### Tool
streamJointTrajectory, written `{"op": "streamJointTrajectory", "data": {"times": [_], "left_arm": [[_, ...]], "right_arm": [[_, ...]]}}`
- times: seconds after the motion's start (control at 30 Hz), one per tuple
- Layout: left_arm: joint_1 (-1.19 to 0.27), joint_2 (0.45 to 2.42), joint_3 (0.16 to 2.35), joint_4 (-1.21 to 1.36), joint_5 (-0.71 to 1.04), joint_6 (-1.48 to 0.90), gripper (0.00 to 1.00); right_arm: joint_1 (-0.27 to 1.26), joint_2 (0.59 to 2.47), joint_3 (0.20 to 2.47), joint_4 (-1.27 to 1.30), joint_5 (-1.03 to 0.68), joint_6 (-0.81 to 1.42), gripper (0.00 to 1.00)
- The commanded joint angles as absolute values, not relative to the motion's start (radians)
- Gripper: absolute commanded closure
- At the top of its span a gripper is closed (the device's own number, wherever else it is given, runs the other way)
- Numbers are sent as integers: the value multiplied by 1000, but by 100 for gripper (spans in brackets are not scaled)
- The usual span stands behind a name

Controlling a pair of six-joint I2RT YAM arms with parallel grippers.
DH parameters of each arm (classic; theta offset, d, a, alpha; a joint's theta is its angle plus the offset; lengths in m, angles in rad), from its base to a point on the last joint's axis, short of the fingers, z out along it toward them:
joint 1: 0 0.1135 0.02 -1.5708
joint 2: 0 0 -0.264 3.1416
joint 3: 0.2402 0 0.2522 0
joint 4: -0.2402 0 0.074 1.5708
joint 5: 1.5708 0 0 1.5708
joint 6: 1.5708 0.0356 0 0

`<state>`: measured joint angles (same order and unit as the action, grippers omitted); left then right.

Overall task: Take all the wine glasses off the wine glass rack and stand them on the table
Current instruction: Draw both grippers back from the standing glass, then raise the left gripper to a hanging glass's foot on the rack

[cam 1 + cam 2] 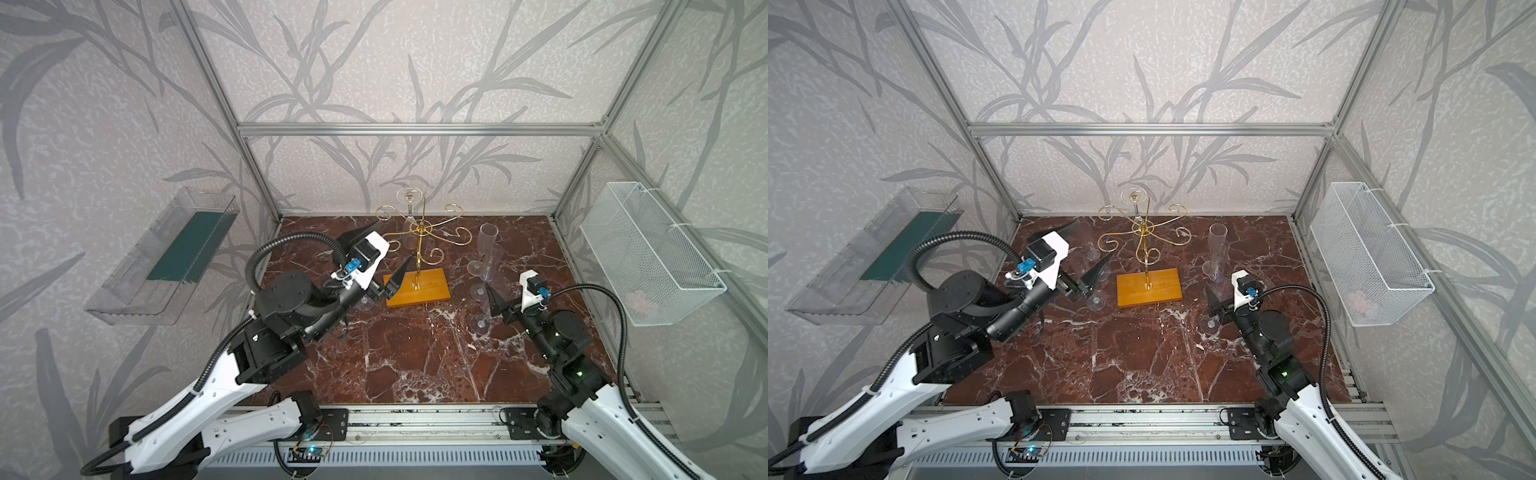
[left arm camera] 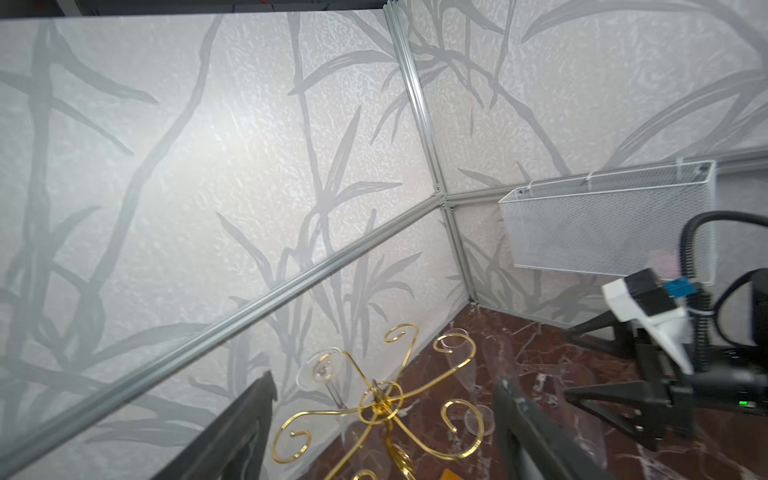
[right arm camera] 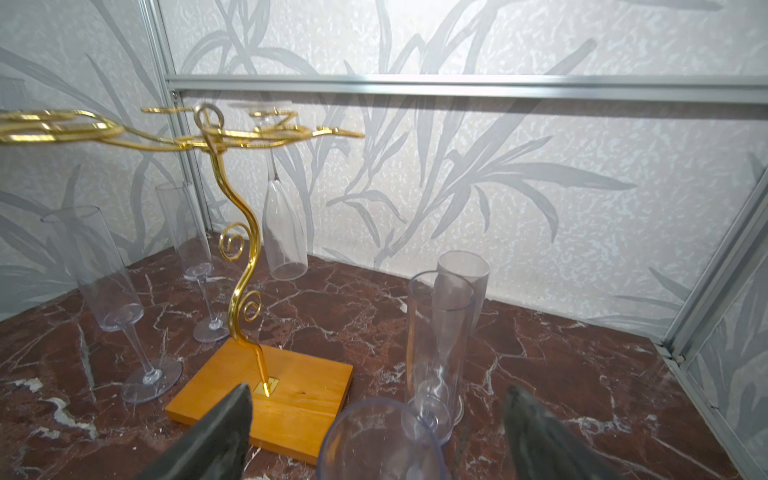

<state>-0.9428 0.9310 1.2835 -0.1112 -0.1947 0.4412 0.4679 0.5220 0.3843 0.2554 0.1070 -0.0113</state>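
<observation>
1. The wine glass (image 3: 284,232), a clear flute, hangs upside down from the rearmost curl of the wine glass rack (image 1: 417,291). Its foot is caught on the wire and its mouth points down, off the marble table (image 1: 415,357). Its long axis is upright, and it is the only glass on the rack.
2. The glass hangs on the back-wall side of the rack, so the gold pole and the hub of curled arms lie between it and both robot arms.
3. The left gripper (image 1: 380,255) is raised clearly above the curled arms, just left of the rack. Its jaws are spread wide with nothing in them. In the left wrist view the glass's foot shows between the fingers (image 2: 237,432), beyond the hub and a little off centre.
4. The right gripper (image 3: 379,390) is lower, but well above the table to the right of the wooden base, just over the standing flutes (image 3: 440,332). Its jaws are also spread and grip nothing (a flute's rim sits between and just below them, apparently untouched).
5. Judgement: the left gripper is nearer and already above hanging height, so the reach looks like its job. It would go past the hub toward the upright stem, and could brush the neighbouring curls on the way. I cannot tell which way the holding curl opens.
</observation>
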Motion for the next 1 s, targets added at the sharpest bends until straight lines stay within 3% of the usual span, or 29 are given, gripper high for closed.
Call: {"op": "streamJointTrajectory", "data": {"times": [0.0,0.17,0.33,0.57,0.77,0.97], "left_arm": [[-822,1008,1325,-163,-129,584,17],[-555,1166,1444,-138,61,429,17],[-446,1381,1689,-290,91,317,18],[-298,1641,2004,-486,288,-40,19],[-234,1825,2193,-581,522,-275,24],[-228,1936,2284,-642,623,-415,37]], "right_arm": [[465,494,443,188,107,-10,8],[464,468,480,148,78,14,8],[465,457,528,89,72,43,7],[465,453,563,42,57,71,7],[465,424,567,7,63,98,7],[465,398,583,-69,52,97,7]]}}
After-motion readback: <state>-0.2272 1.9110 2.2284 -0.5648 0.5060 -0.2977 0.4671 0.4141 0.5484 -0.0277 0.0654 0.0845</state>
